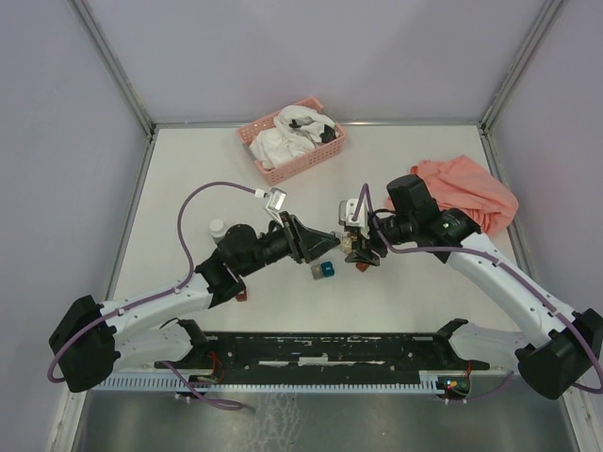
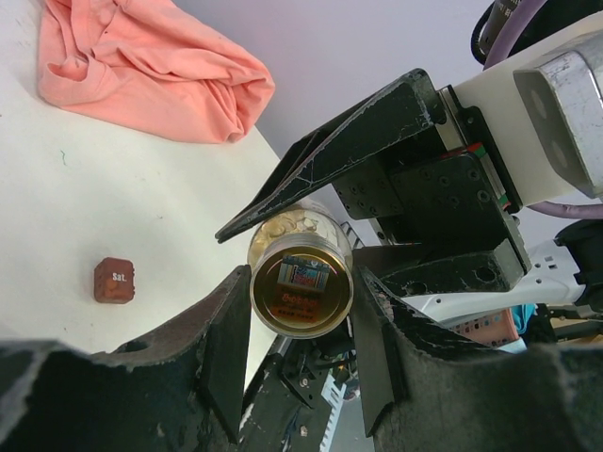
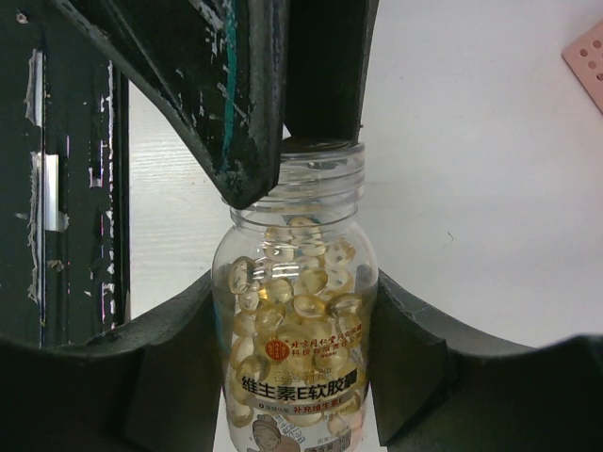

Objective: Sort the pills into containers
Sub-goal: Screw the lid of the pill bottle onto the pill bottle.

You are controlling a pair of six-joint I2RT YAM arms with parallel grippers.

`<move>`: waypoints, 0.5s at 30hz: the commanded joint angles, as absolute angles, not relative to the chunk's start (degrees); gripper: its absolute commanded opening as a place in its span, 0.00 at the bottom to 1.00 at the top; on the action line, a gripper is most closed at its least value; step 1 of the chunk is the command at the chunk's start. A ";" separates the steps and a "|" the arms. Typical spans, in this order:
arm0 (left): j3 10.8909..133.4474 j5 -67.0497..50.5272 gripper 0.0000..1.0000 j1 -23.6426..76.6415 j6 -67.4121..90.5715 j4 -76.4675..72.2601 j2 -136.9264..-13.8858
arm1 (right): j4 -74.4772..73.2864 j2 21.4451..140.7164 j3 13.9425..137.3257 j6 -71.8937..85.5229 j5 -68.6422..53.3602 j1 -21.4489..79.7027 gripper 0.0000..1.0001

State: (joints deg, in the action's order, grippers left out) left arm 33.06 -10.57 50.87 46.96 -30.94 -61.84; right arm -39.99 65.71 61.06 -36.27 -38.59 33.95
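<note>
The clear jar (image 1: pixel 352 247) is held off the table between both grippers, with no cap on its threaded neck. The pills (image 3: pixel 301 282) fill it as a golden mass. My right gripper (image 1: pixel 364 250) is shut on the jar's body (image 3: pixel 297 377). My left gripper (image 1: pixel 332 245) closes on the jar's neck; one end of the jar (image 2: pixel 300 282) faces its camera between its fingers. A teal cube box (image 1: pixel 328 269) and a grey one (image 1: pixel 317 271) sit on the table just below the jar. One dark red box (image 1: pixel 363 266) lies by the right gripper, another (image 1: pixel 243 297) under the left arm.
A pink slatted basket (image 1: pixel 320 155) with white cloth stands at the back. An orange cloth (image 1: pixel 471 193) lies at the right, also in the left wrist view (image 2: pixel 151 75). A small white cap-like piece (image 1: pixel 217 227) sits left of the left arm. A dark red box (image 2: pixel 114 280) lies on the table.
</note>
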 commanded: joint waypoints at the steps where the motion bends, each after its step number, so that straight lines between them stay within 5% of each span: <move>1: 35.63 -12.63 0.27 51.12 46.16 -32.93 -62.00 | -38.80 65.20 64.18 -36.13 -38.05 34.49 0.07; 15: 40.89 -13.00 0.27 52.60 43.73 -22.55 -66.18 | -37.72 65.93 65.18 -32.37 -36.22 36.11 0.07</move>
State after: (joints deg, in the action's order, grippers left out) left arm 38.24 -10.59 51.31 45.95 -22.92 -64.71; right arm -41.82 66.35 61.69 -35.75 -33.43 35.16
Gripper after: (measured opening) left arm 0.502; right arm 0.601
